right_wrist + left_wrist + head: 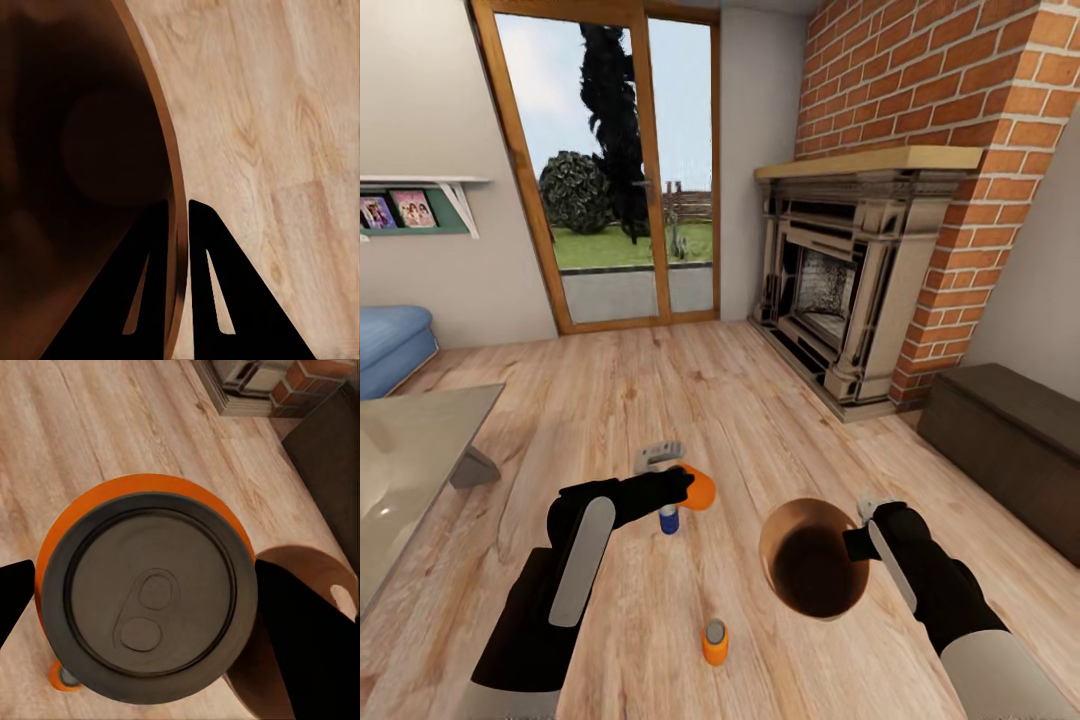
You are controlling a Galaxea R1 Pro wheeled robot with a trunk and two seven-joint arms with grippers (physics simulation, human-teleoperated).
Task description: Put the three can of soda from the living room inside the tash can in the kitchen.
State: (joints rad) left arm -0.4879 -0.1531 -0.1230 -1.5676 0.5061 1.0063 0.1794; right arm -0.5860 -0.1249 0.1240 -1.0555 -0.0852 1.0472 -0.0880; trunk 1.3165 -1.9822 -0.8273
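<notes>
I am in the living room. My left gripper (685, 487) is shut on an orange can of soda (701, 488), held above the wood floor; its grey top (150, 596) sits between the two black fingers. A dark blue can (669, 520) stands on the floor just below it. Another orange can (715, 641) stands nearer me. My right gripper (857, 545) is shut on the rim of the tash can (765, 548), held up and tilted so its brown inside faces me. Both fingers pinch the rim (161, 127), one inside and one outside.
A red-brick fireplace (840, 290) stands at the right, with a dark low chest (1010, 440) beside it. A glass-topped table (410, 470) and a blue sofa (390, 345) are at the left. Wood-framed glass doors (620, 170) lie ahead.
</notes>
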